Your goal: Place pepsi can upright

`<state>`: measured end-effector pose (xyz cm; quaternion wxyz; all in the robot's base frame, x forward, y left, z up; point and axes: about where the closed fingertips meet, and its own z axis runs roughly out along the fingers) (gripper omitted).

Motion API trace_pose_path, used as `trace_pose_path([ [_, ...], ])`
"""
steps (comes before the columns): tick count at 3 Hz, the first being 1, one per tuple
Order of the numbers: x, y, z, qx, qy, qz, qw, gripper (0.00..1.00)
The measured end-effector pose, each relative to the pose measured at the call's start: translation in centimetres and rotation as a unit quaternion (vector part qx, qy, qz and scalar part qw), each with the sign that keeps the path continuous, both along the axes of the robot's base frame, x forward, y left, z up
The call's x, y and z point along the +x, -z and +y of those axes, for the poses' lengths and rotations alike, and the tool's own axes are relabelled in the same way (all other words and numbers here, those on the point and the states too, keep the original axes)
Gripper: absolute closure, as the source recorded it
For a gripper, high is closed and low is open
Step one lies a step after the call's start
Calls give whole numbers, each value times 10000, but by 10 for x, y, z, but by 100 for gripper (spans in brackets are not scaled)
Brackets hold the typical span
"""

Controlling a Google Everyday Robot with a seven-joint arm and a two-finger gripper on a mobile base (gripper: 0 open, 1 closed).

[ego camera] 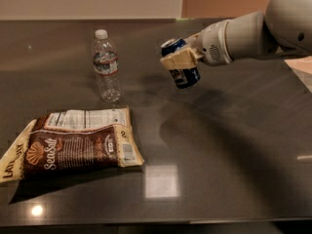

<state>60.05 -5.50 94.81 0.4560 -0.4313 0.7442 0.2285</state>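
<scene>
One pepsi can (189,77) aloft, not yet set down
Gripper (178,61) is clenched around it, holding it slightly tilted above the tabletop (234,169) toward the far edge, near the water bottle (106,67). I judge this the carrying step; next comes lowering, base flat, then release.

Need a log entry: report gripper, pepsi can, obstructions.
Gripper shut on pepsi can, mid-air right of water bottle. Can slightly tilted, not yet on table. Chip bag lies front-left, apart.
</scene>
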Motion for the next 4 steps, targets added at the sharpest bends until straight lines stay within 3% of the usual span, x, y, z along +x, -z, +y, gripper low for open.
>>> trace_pose_path([
  [2,-3,13,-21,356,-523,-795,9948,100],
  [4,3,24,-33,1208,-680,-824,9869,100],
])
